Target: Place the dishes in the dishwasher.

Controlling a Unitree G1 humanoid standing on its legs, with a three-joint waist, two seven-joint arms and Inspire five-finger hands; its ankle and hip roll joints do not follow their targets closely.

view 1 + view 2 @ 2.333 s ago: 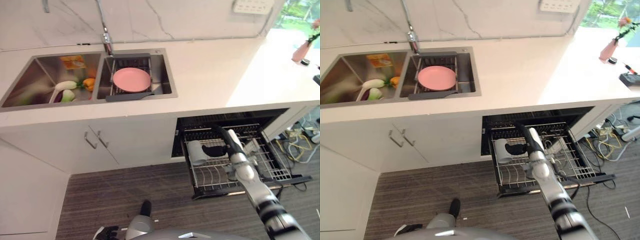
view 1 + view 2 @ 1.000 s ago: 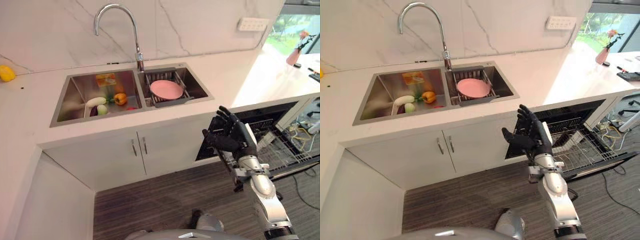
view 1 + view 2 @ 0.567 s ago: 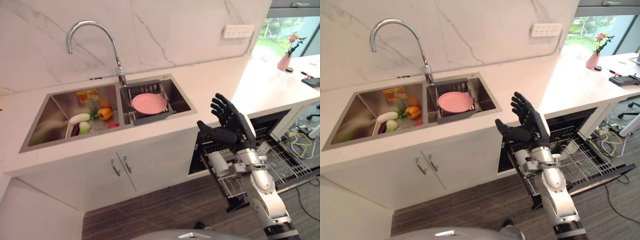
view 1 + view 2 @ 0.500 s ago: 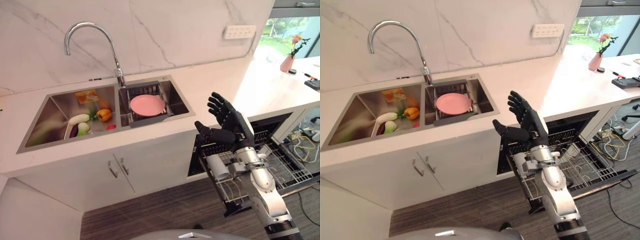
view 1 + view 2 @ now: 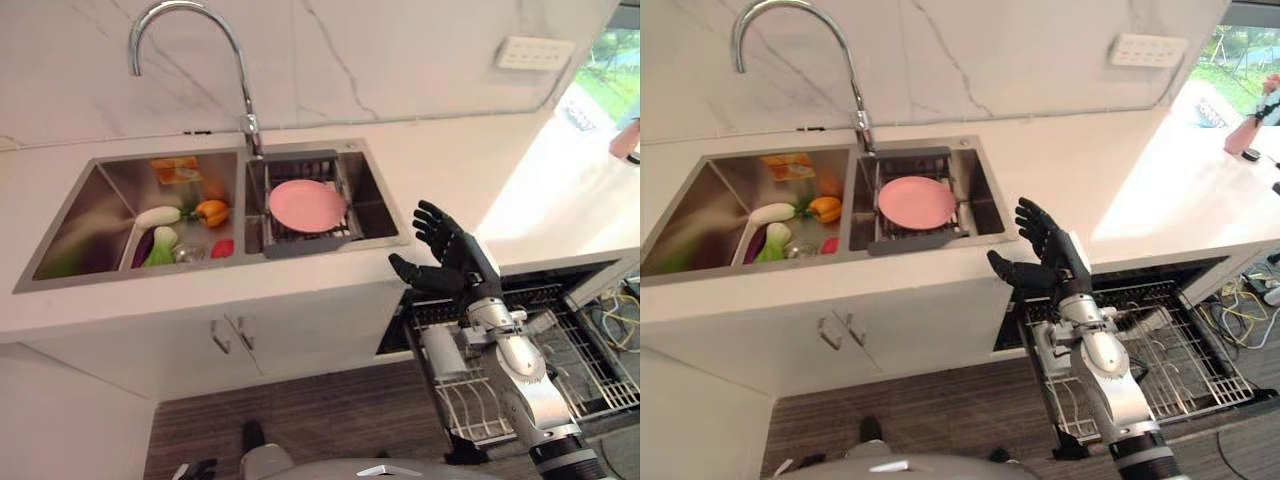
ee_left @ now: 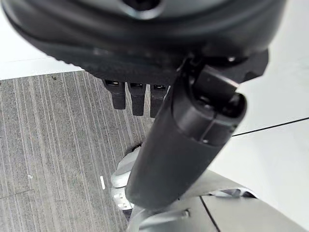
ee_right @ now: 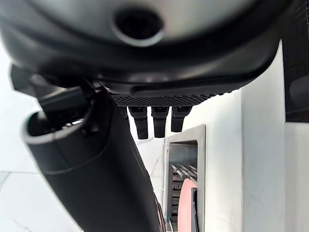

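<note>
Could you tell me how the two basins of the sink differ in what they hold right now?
The left basin holds loose vegetables, among them an orange pepper and a pale green bok choy; the right basin holds a dark rack with a single pink plate lying flat on it. The left basin looks wider than the right one. Both are steel and share the faucet behind the divider.

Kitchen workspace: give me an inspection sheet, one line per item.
Surface: white counter with double sink.
Job's things: pink plate on rack in the sink's right basin; dishwasher rack pulled out, white cup in it.
Clutter: vegetables in left basin.
Hands: right hand open, raised at the counter's edge; left hand open, over the floor.
Cables: loose cables on floor, far right.
Surroundings: faucet, wall outlet.
</note>
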